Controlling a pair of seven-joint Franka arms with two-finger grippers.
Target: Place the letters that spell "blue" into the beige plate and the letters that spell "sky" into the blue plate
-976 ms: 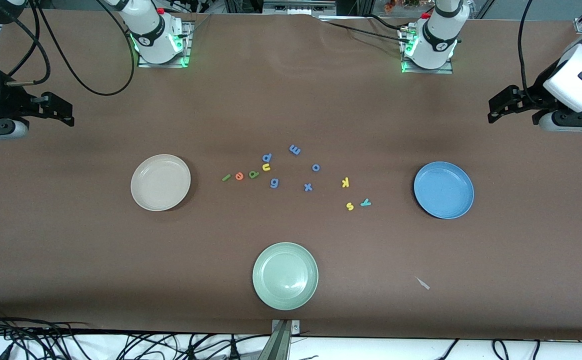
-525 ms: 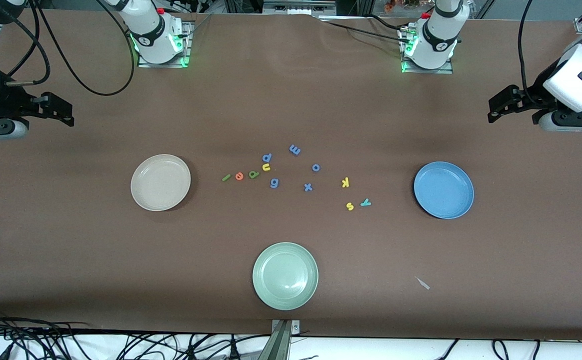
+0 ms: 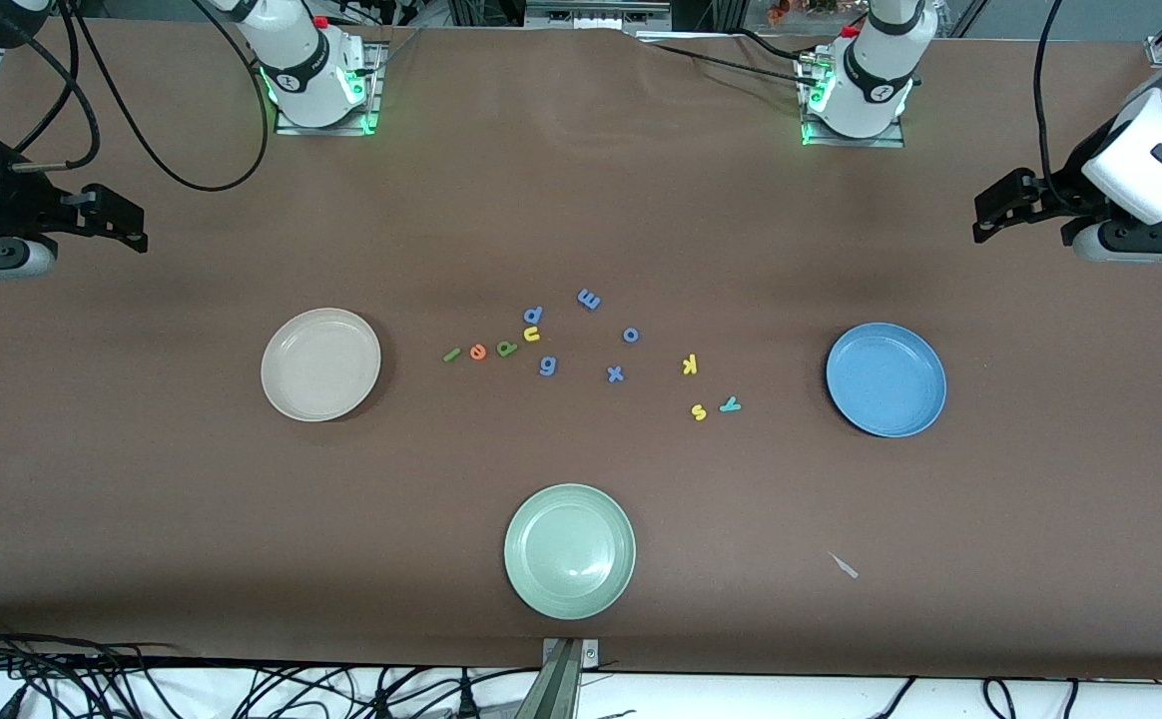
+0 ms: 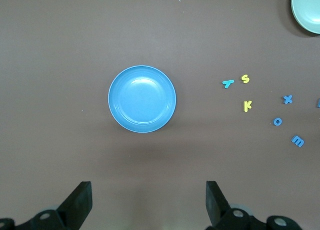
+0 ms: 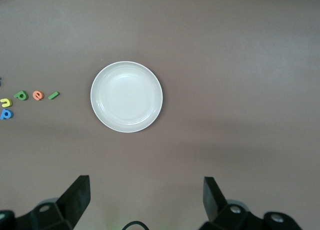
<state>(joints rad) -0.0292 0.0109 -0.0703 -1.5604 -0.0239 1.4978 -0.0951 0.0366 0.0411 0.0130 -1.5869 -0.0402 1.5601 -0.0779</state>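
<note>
The beige plate lies toward the right arm's end and the blue plate toward the left arm's end. Between them lie the green l, orange e, green b and yellow u. Closer to the blue plate are the yellow k, yellow s and teal y. My left gripper hangs open and empty high over the table's end by the blue plate. My right gripper hangs open and empty by the beige plate.
A pale green plate sits nearest the front camera. Blue letters p, m, o, g and x lie among the task letters. A small white scrap lies near the front edge.
</note>
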